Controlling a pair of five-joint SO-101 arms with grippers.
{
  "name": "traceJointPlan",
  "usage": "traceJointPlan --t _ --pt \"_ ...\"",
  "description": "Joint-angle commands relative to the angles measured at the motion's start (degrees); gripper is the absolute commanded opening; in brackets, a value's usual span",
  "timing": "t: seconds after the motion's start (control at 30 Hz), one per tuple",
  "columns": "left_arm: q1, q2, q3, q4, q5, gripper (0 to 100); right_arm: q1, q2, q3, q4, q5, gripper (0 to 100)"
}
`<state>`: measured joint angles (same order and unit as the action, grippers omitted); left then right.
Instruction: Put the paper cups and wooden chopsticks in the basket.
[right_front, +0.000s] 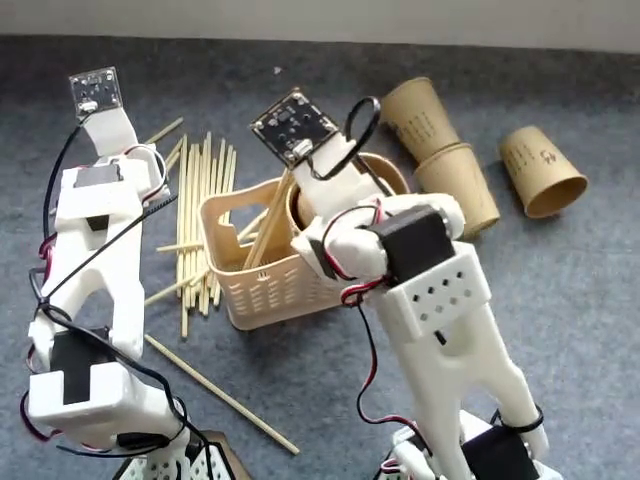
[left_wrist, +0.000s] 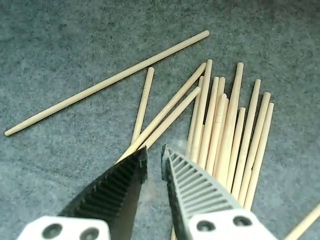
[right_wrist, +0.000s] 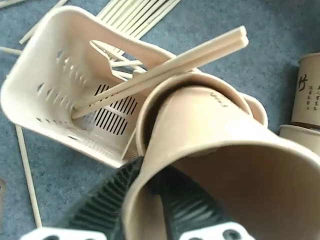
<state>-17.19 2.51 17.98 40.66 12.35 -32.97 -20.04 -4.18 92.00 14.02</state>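
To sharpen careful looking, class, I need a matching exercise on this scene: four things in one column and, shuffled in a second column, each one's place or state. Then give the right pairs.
Column one
1. cream slotted plastic basket
2. right hand
3. left hand
4. pair of pale wooden chopsticks

Column two
A. over the loose chopstick pile, fingers slightly apart
B. shut on the wall of a brown paper cup
C. leaning in the basket, ends past its rim
D. standing on the grey carpet beside the pile

Pairs: 1-D, 2-B, 3-A, 4-C
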Motion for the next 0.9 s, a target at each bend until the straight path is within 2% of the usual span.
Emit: traceJointPlan --t 0.0,0.07,0.17,0.27,0.37,0.47,0.7,0.87 --pt "1.27 -0.22 -0.31 -0.97 0.26 9 -0.31 7.16 0.66 -0.92 0.00 2.0" --pt "1.36 -0.22 -0.31 -0.97 0.26 9 -0.31 10.86 0.66 -0.84 1.05 8.0" --pt "1.36 -0.13 -0.22 -0.97 0.26 9 0.04 13.23 0.66 -0.40 1.58 23.8" --pt "1.36 -0.13 -0.22 -0.97 0.26 9 -1.01 12.00 0.40 2.51 5.71 38.5" --pt "1.63 -0.13 -0.22 -0.97 0.26 9 -1.89 9.01 -3.65 6.29 5.80 48.4" --pt "1.98 -0.13 -0.13 -0.97 0.26 9 -1.45 5.23 -10.59 8.92 5.80 50.5" --pt "1.98 -0.13 1.10 -2.20 0.26 9 10.86 -1.54 -18.07 8.84 5.80 50.5" --pt "1.98 -0.13 1.19 -2.20 0.26 9 11.82 -2.07 -21.49 8.84 3.34 50.5"
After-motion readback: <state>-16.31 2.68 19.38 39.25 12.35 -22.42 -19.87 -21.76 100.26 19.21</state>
